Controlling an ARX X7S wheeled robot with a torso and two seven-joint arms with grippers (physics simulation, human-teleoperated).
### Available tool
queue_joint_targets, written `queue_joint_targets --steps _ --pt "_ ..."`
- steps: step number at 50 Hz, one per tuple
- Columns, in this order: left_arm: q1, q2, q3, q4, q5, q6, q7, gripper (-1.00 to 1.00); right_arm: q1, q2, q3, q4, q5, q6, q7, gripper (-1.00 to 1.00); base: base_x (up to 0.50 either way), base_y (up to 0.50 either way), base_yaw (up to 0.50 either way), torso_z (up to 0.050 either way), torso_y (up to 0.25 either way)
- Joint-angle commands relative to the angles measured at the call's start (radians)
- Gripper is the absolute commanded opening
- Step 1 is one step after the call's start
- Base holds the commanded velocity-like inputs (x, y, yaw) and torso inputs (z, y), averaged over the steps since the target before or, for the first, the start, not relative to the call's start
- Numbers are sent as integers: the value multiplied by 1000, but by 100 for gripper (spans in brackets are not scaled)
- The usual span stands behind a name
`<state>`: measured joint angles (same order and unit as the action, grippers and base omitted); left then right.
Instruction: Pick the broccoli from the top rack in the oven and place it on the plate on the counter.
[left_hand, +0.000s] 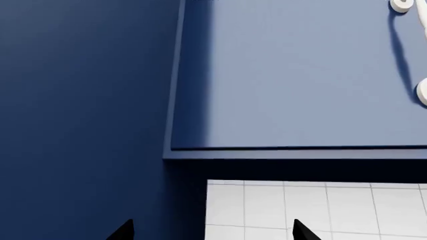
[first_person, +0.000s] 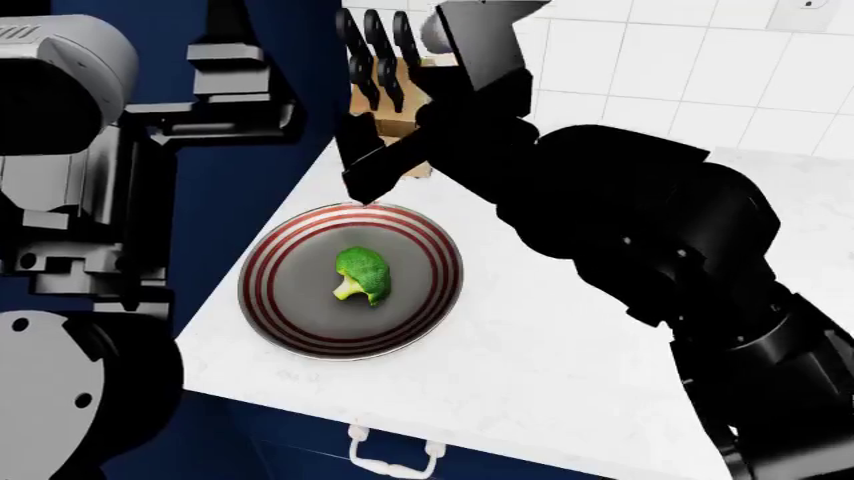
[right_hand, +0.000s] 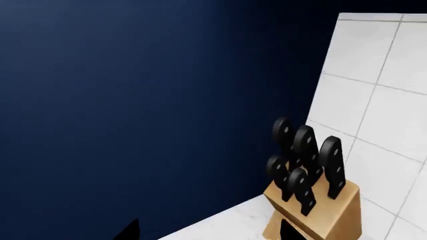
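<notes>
The broccoli (first_person: 360, 272), a small green floret with a pale stalk, lies near the middle of the round grey plate (first_person: 283, 250) with dark red rings. The plate rests on the white counter (first_person: 561, 350). My right gripper (first_person: 363, 170) hangs just above the plate's far rim, apart from the broccoli. In the right wrist view its fingertips (right_hand: 208, 231) stand apart with nothing between them. My left gripper (left_hand: 213, 231) is open and empty too, facing a navy cabinet. The oven and the top rack are out of view.
A wooden knife block (first_person: 394, 120) (right_hand: 320, 200) with black handles stands behind the plate against the white tiled wall (first_person: 667, 70). Navy cabinet doors with white handles (left_hand: 417, 50) (first_person: 394, 455) lie below the counter. My left arm (first_person: 80, 200) fills the left side.
</notes>
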<state>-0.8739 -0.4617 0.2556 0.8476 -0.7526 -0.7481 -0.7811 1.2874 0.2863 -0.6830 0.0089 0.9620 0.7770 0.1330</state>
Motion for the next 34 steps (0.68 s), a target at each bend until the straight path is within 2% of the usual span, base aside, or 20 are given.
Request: queue_joint_targets --steps 1,17,34 --pt "-14 -15 -6 -3 -2 -4 -3 100 53 75 87 -179 74 46 91 100 0 0 0 0 0" --pt "-17 -31 -12 -10 1 3 -3 100 86 194 199 -315 160 92 192 100 0 0 0 0 0" --pt "-8 -34 -4 -8 4 11 -9 100 47 313 300 -476 272 132 327 100 0 0 0 0 0"
